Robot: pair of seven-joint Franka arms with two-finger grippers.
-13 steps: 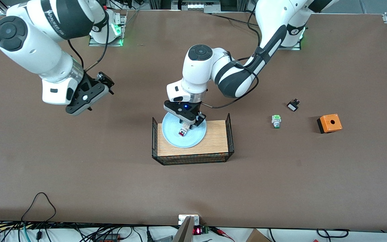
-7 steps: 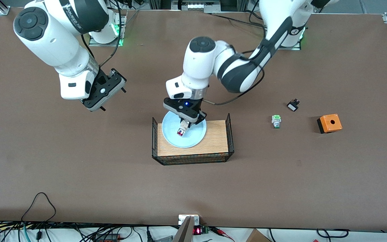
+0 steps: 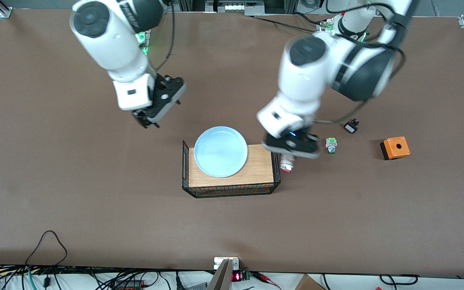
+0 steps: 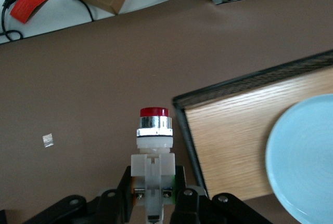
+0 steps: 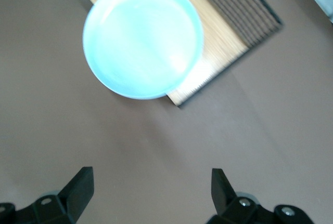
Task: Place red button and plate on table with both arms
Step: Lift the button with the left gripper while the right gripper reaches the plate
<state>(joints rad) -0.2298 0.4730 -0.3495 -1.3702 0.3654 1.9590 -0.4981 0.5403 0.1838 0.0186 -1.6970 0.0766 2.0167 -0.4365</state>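
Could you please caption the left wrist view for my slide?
Left gripper holds the red button above the table, beside the tray.

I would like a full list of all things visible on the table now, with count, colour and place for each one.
red button: 1, red cap on whitish body, held in the left gripper over the table beside the tray
plate: 1, light blue, on the tray
tray: 1, light wood with black wire sides, mid-table
green button: 1, green cap, on the table toward the left arm's end
black-and-white switch: 1, near the green button
orange box: 1, toward the left arm's end
table: 1, brown
left gripper: shut on the red button
right gripper: open, over bare table near the plate
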